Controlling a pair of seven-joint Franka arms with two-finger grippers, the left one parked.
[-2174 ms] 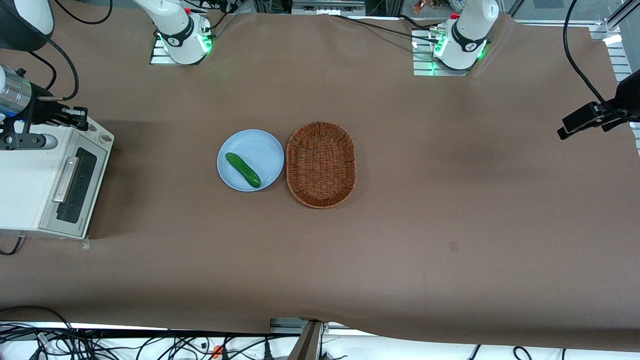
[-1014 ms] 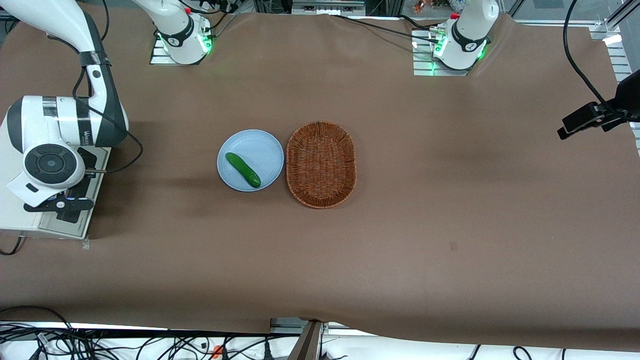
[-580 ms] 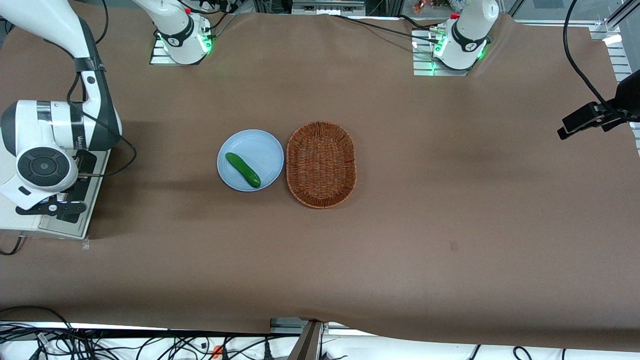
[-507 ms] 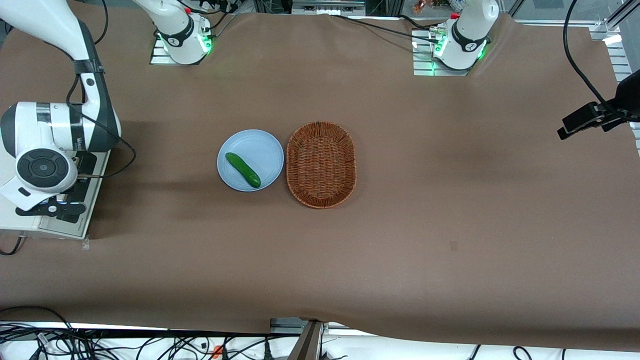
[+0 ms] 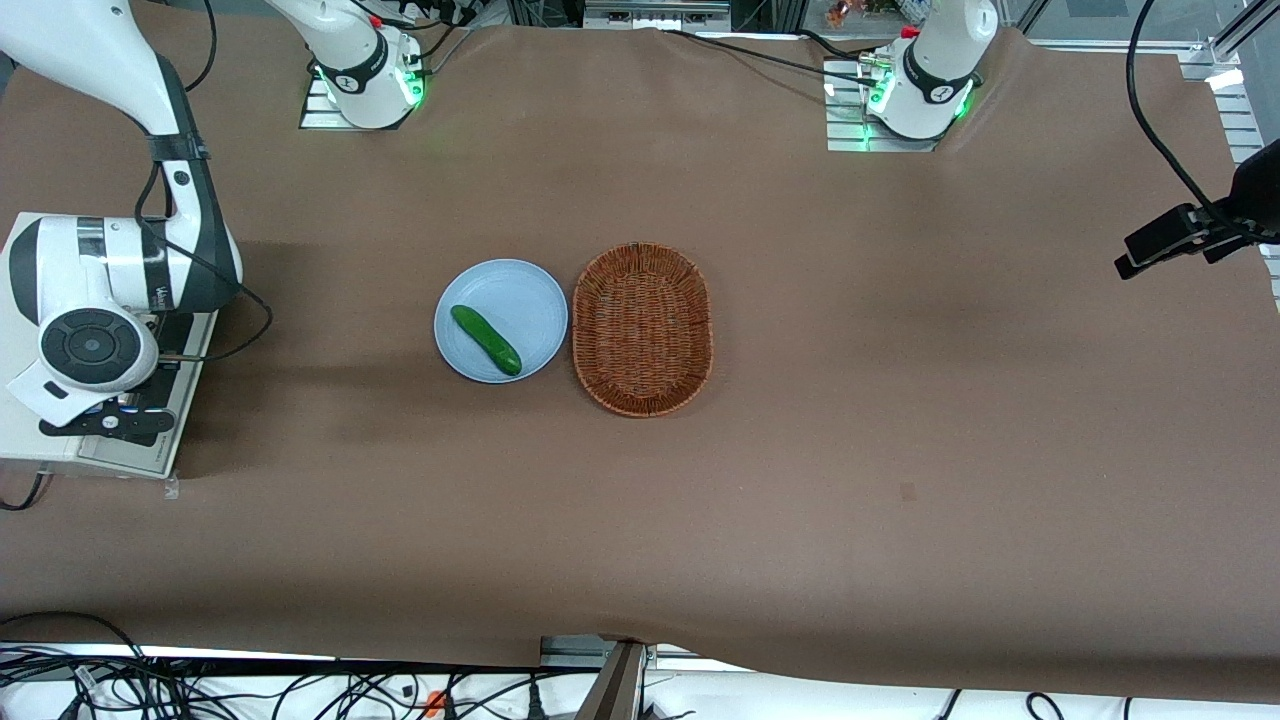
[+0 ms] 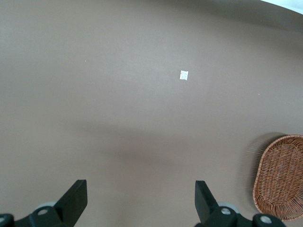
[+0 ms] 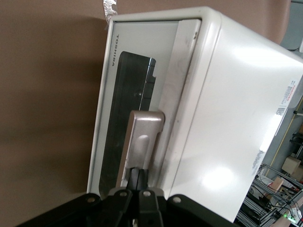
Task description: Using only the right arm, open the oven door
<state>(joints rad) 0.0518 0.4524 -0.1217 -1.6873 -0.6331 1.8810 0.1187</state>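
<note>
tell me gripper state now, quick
gripper: shut, fingers together at the door handle, above the oven door; a grip on the handle cannot be told.

Brown table [image 5: 800, 480] carries oven [image 5: 30, 420], plate [image 5: 525, 290], basket [image 5: 642, 329].

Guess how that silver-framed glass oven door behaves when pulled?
The silver-framed glass oven door probably swings as one rigid flap. Its smooth silver bar handle may slip from the black gripper, shut at it. The white boxy oven might slide.

Closed oven door [image 7: 137, 137], right arm [image 5: 110, 270] above it.
</note>
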